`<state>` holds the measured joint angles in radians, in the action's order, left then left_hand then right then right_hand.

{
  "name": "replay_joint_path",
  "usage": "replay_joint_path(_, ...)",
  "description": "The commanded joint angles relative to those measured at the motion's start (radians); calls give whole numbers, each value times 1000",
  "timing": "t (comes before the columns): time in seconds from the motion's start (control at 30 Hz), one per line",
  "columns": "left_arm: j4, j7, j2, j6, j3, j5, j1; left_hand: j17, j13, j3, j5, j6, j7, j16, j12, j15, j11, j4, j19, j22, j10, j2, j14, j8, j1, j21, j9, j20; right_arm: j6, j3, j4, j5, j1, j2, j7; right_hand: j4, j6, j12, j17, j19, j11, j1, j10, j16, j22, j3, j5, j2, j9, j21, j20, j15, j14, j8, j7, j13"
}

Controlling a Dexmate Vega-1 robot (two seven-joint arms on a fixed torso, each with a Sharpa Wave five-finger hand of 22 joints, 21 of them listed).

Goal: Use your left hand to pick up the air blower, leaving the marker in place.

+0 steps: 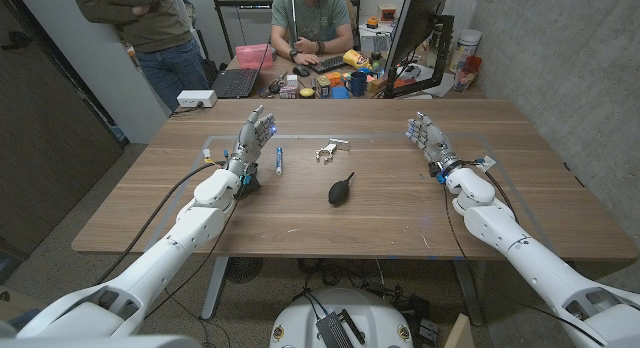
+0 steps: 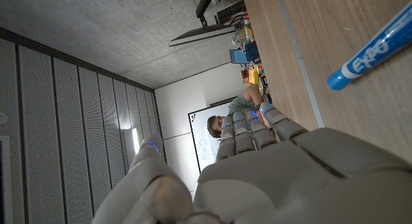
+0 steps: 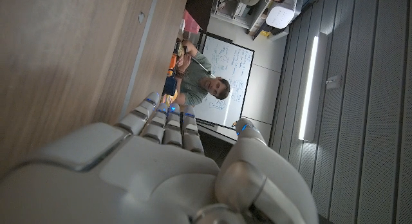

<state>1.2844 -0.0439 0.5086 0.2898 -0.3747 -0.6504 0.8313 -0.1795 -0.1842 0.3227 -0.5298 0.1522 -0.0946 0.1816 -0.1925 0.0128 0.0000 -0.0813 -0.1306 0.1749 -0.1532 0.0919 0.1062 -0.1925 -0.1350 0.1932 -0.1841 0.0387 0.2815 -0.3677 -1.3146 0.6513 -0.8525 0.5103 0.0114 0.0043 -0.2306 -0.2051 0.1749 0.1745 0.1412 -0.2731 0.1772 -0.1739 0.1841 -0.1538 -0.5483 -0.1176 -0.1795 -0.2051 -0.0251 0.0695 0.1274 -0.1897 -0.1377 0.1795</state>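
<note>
**A:** What is lying on the wooden table (image 1: 400, 203)?

**B:** A black air blower (image 1: 340, 189) is lying near the middle, its nozzle pointing toward the far side. A blue and white marker (image 1: 278, 160) is lying to its left and a little farther back. A small silvery metal piece (image 1: 331, 148) is sitting beyond the blower, toward the far edge.

**A:** Where is the left hand (image 1: 254, 136)?

**B:** It is waiting above the left part of the table, just left of the marker, not touching it. Its fingers are reaching toward the far side, slightly apart, and it is holding nothing. In the left wrist view the same hand (image 2: 270, 166) is showing its palm side, with the marker (image 2: 370, 49) lying just beside it on the wood.

**A:** And the right hand (image 1: 429, 138)?

**B:** It is held above the right part of the table, well apart from the blower, fingers extended and empty. The right wrist view is showing the palm side of that hand (image 3: 148, 166), fingers lying close side by side and the thumb held off to one side.

**A:** Is anyone else there?

**B:** Behind the table, one person (image 1: 312, 23) is sitting at a cluttered desk and another person (image 1: 150, 28) is standing at the far left.
</note>
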Motion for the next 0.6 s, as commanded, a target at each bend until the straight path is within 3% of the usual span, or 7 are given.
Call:
replay_joint_path(0.03,-27,-21,-6,1,-4,-6,-13,-3,-3,4,-5,7,0,7,-6,2,-1,0,-7,5,-8,-2,5,-7,-11,4,-3,34,-8,-1,-11,-1,-8,-3,-19,1,-7,-3,3,7,-4,-8,6,-7,3,-7,-6,1,-4,-3,-1,-3,7,-7,-7,2)
replay_joint_path(0.33,-31,0,-3,35,-13,40,-17,-2,-3,6,-8,13,3,11,-10,5,-6,-8,-10,4,-17,-4,17,-9,-24,5,-3,30,-4,5,-19,1,-15,-4,-28,1,-7,-3,3,7,-3,-8,7,-7,3,-7,-6,1,-4,-3,0,-2,7,-6,-6,2)
replay_joint_path(0.6,53,33,37,42,-18,101,-6,-1,-3,18,-14,25,6,13,-14,11,-12,-27,-16,3,-32,-12,27,-13,-61,6,-3,19,7,14,-25,3,-25,0,-33,0,-7,-2,3,7,-4,-8,7,-7,3,-7,-7,1,-4,-3,0,-3,7,-6,-6,2)
